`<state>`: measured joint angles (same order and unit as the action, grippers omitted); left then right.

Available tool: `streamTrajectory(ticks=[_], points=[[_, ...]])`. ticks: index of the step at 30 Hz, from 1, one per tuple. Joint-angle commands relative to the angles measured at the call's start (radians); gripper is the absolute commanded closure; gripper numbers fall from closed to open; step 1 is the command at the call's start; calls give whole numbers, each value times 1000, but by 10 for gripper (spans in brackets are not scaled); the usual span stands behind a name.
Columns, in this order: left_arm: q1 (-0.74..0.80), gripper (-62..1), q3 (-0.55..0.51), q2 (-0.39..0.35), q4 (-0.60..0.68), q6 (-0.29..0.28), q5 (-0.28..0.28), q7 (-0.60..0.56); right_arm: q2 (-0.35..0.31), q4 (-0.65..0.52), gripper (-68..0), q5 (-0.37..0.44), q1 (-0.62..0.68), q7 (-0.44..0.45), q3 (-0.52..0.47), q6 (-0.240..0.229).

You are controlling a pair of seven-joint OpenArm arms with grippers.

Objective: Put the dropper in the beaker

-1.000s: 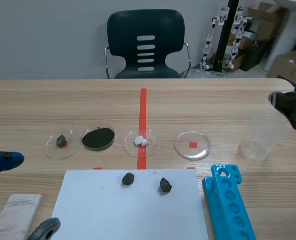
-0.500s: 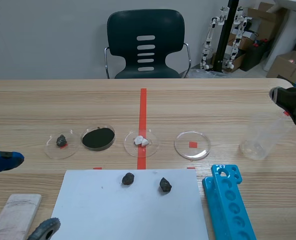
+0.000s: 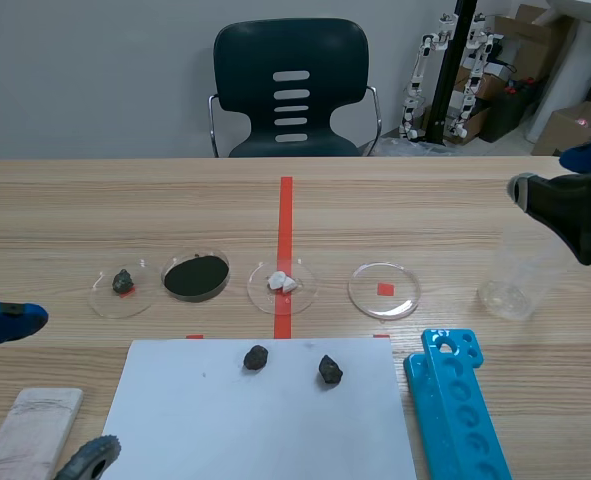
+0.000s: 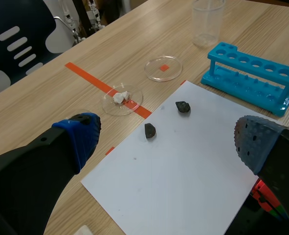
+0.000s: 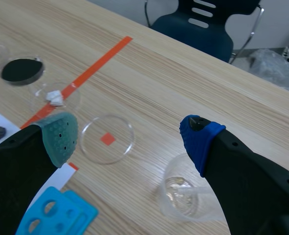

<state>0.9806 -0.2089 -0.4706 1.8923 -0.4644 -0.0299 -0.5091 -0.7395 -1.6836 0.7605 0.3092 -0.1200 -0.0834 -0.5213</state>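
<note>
The clear plastic beaker (image 3: 520, 272) stands upright at the table's right side. In the right wrist view a pale, translucent dropper (image 5: 197, 189) leans inside the beaker (image 5: 186, 198); it is too faint to make out in the scene view. My right gripper (image 3: 560, 195) hangs just above and behind the beaker, and its fingers (image 5: 129, 131) are open with nothing between them. My left gripper (image 3: 7, 321) is low at the table's left edge, far from the beaker (image 4: 207, 22). It (image 4: 166, 132) is open and holds nothing.
A row of petri dishes crosses the middle: grey stone (image 3: 123, 283), black powder (image 3: 196, 276), white bits (image 3: 281, 283) and an empty one (image 3: 384, 290). A blue tube rack (image 3: 455, 400) lies front right. The white sheet (image 3: 260, 430) carries two dark stones.
The right gripper has risen a little and shifted left above the beaker. The left arm and the objects on the table have not moved.
</note>
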Motion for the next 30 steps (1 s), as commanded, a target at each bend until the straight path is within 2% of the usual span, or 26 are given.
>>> streamTrajectory(ticks=[1,8,14,20,24,30], points=[[-3,-572,6,7,11,5,10,-18,-8,-45,-437,11,16,15,-8,-3],[-3,-572,6,7,11,5,10,-18,-2,-207,-437,10,163,37,-76,-3],[-3,-572,6,7,11,5,10,-18,54,-293,-437,3,280,43,-174,-3],[-3,-572,6,7,11,5,10,-18,106,-323,-437,3,356,75,-228,-4],[-3,-572,6,7,11,5,10,-18,118,-323,-437,-13,379,120,-232,-3],[-3,-572,6,7,11,5,10,-17,119,-323,-437,-27,378,130,-232,-3]])
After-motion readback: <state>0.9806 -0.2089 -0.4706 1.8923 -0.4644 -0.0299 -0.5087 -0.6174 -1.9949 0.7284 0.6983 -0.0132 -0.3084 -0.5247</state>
